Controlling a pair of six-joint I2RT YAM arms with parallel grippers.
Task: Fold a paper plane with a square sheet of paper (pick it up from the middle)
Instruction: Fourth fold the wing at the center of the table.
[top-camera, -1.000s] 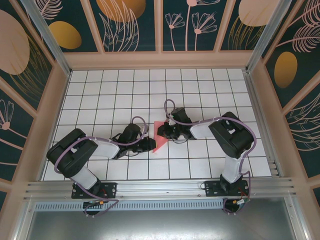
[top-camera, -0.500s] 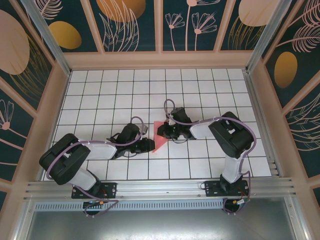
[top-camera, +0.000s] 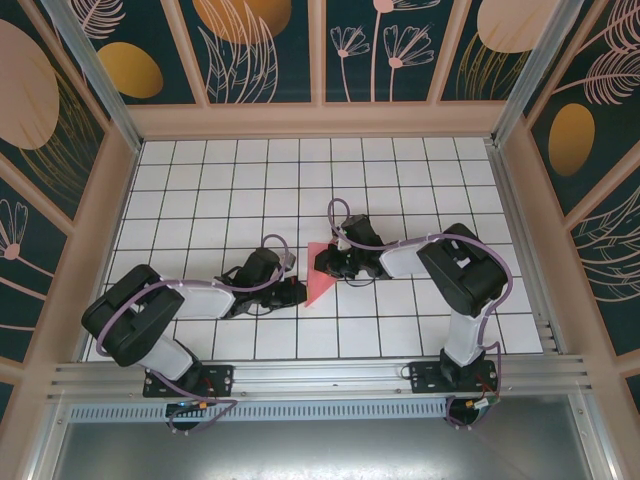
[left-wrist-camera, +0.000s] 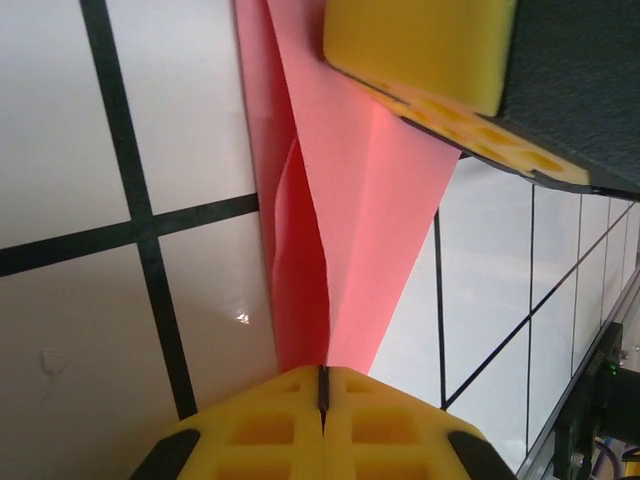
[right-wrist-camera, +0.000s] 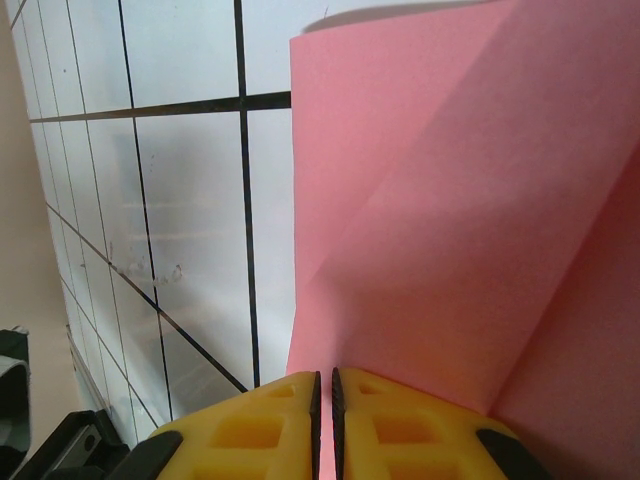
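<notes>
Top external view: creased pink paper lies mid-frame on the gridded table, between both grippers. Left gripper meets its lower left edge and right gripper reaches over its middle from the right. Left wrist view: yellow fingers are pressed together at bottom centre, pinching a paper fold. Right wrist view: fingers stand all but closed at bottom centre, pinching the paper's edge.

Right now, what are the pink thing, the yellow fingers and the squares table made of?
The pink sheet looks like thin matte paper: it holds sharp creases. The yellow fingers look like moulded plastic or rubber, with grid-like pockets. The table looks glossy white, maybe laminate: light glints off it.
</notes>
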